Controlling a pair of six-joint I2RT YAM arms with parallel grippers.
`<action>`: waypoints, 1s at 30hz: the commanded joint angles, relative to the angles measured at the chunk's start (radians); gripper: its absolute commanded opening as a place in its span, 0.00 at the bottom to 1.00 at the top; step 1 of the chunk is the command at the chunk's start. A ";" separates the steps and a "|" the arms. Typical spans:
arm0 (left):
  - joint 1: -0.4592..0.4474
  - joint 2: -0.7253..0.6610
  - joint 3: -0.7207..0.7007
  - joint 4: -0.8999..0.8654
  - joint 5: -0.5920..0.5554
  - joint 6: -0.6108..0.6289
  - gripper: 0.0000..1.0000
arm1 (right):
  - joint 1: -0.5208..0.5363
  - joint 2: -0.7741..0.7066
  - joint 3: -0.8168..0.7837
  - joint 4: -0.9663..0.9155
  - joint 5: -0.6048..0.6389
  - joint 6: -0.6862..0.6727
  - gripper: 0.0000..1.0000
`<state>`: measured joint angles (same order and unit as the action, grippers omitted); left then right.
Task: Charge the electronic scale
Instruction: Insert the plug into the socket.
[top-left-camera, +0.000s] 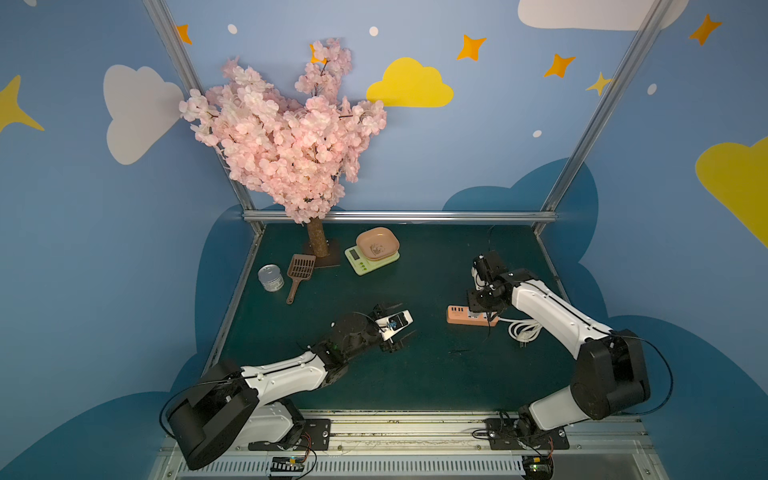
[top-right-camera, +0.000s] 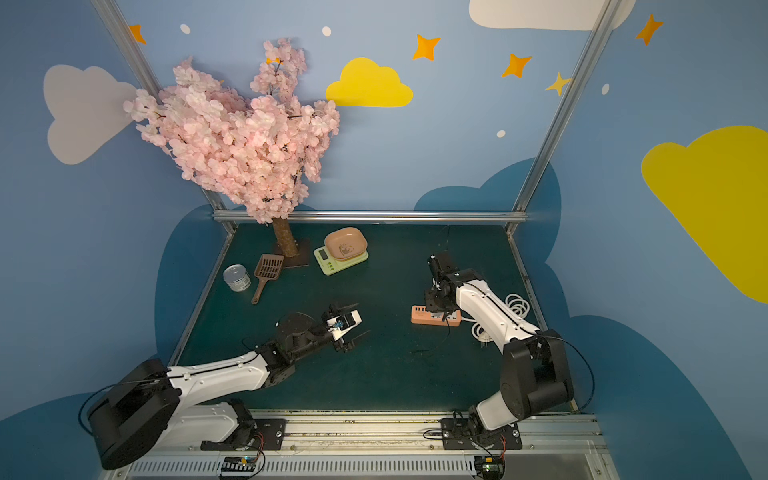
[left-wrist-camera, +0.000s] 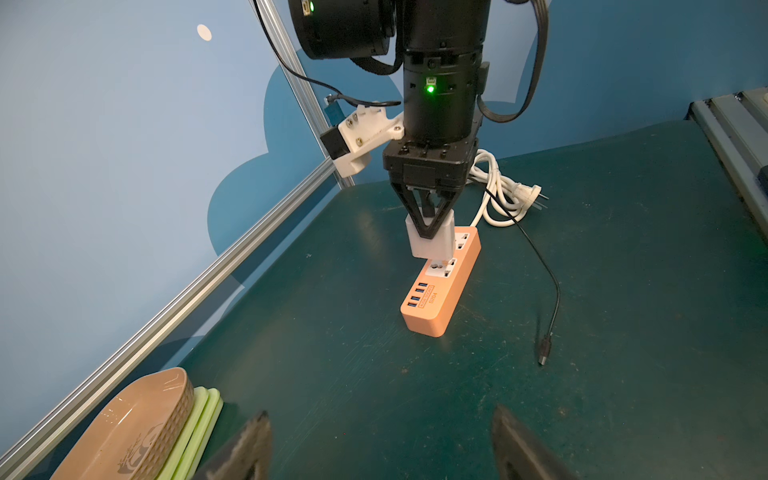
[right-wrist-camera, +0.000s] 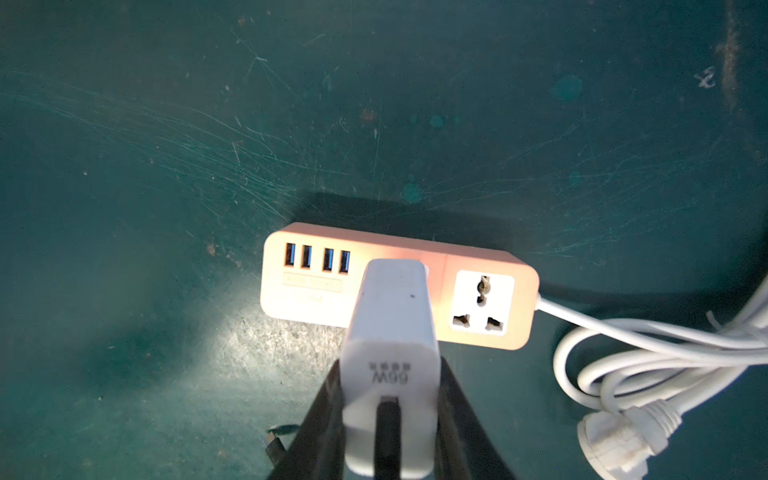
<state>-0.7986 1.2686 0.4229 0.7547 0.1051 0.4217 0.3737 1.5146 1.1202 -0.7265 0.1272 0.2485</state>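
The electronic scale (top-left-camera: 360, 262) (top-right-camera: 330, 262), pale green with a pink dish (top-left-camera: 377, 243) on top, sits at the back of the mat near the tree trunk. Its green edge (left-wrist-camera: 203, 424) shows in the left wrist view. My right gripper (top-left-camera: 478, 308) (top-right-camera: 436, 307) (left-wrist-camera: 428, 226) (right-wrist-camera: 390, 374) points down, shut on a white charger (left-wrist-camera: 430, 243) (right-wrist-camera: 390, 332). The charger is held just above the middle socket of the salmon power strip (top-left-camera: 457, 313) (left-wrist-camera: 436, 299) (right-wrist-camera: 316, 286). A black cable (left-wrist-camera: 552, 291) trails from the charger, and its plug end (left-wrist-camera: 544, 353) lies on the mat. My left gripper (top-left-camera: 408, 318) (top-right-camera: 362, 318) (left-wrist-camera: 380, 419) hovers open and empty mid-mat.
A pink blossom tree (top-left-camera: 286, 137) stands at the back left, with a brown scoop (top-left-camera: 299, 270) and a tin can (top-left-camera: 271, 278) beside it. The strip's white cord (top-left-camera: 525, 330) (right-wrist-camera: 623, 374) is coiled to its right. Aluminium rails (top-left-camera: 399, 216) border the mat.
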 joint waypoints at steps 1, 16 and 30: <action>-0.001 0.003 0.021 0.019 0.008 0.000 0.82 | -0.009 0.013 0.012 0.021 -0.028 0.021 0.10; -0.001 0.005 0.016 0.020 0.001 -0.005 0.83 | -0.019 0.048 -0.004 0.019 -0.005 0.061 0.08; -0.002 0.007 0.013 0.020 -0.005 -0.004 0.83 | -0.020 0.012 -0.046 -0.004 -0.008 0.060 0.07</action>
<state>-0.7986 1.2701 0.4229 0.7578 0.1001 0.4217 0.3573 1.5417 1.1084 -0.6964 0.1139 0.3000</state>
